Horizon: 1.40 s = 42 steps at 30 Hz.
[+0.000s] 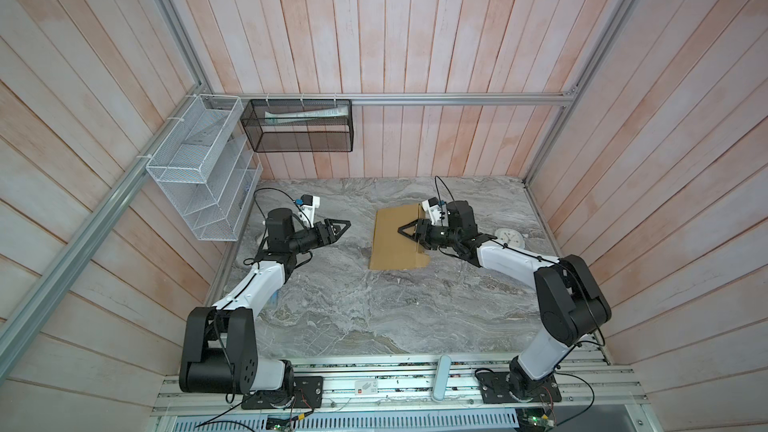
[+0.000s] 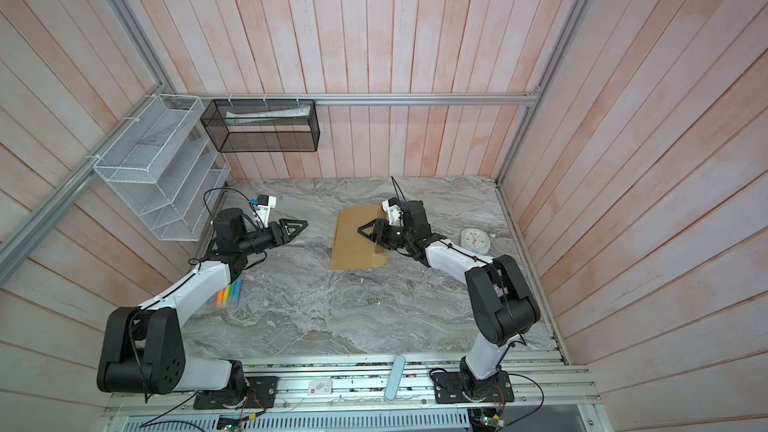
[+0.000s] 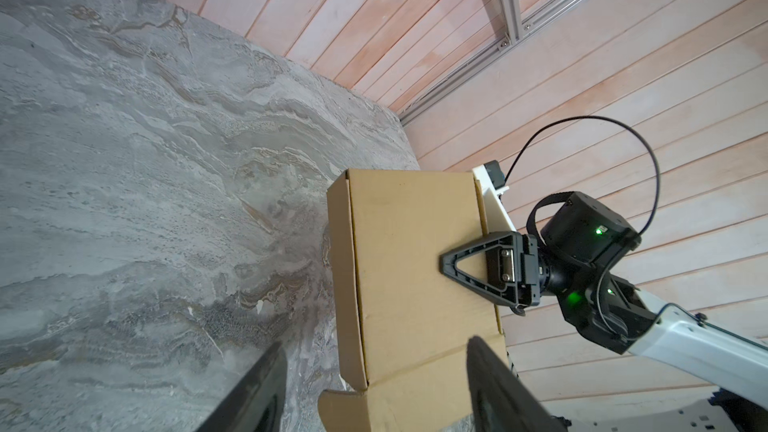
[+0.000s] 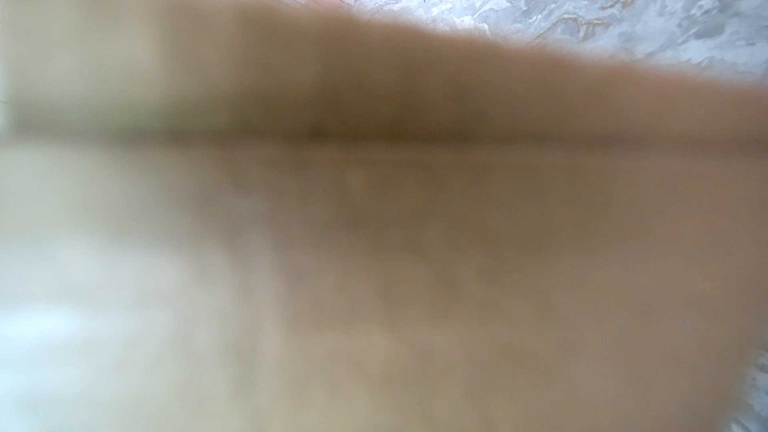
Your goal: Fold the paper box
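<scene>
Tube [image 1: 305, 115] inside black mesh basket [image 1: 299, 142]

paper box [image 1: 392, 243] plain brown; tabletop [image 1: 353, 309] grey marble veining; wall [image 1: 415, 35] pale pink planks

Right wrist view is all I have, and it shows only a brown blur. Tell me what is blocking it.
Observer: A raised flap of the box stands close in front of your view.
Operator: Report where the right tool sits.
Observer: The right tool reaches across that flap, with its tip over the box's flat panel.
Operator: Now give me the left tool.
Observer: The left tool is open and apart from the box, with bare table between them.
</scene>
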### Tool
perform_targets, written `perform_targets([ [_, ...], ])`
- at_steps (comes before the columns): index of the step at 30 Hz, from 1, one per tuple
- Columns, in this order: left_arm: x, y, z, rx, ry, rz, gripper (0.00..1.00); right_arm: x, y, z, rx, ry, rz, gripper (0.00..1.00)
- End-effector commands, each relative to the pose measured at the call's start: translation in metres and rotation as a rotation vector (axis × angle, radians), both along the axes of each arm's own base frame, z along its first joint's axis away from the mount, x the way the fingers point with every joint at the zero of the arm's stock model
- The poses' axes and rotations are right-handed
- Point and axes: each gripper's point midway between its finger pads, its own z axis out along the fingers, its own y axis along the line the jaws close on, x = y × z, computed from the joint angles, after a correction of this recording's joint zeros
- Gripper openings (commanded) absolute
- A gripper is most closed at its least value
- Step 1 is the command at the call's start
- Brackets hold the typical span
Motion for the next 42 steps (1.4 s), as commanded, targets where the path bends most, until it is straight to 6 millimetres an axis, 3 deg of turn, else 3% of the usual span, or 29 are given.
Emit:
perform_targets([
  [1, -0.002, -0.009, 0.008, -0.064, -0.045, -0.069, 0.73, -0.002, 0.003, 0.027, 0.019, -0.064, 0.063, 0.54],
  [13, 0.002, -0.041, 0.015, -0.161, -0.053, -0.212, 0.84, -0.004, 0.009, 0.058, 0.081, -0.131, 0.128, 0.54],
  [26, 0.002, -0.05, 0.023, -0.247, -0.034, -0.279, 1.0, -0.014, 0.011, 0.092, 0.151, -0.202, 0.191, 0.53],
  [42, 0.003, -0.062, 0.036, -0.336, -0.002, -0.351, 1.0, -0.028, 0.012, 0.12, 0.219, -0.268, 0.245, 0.54],
])
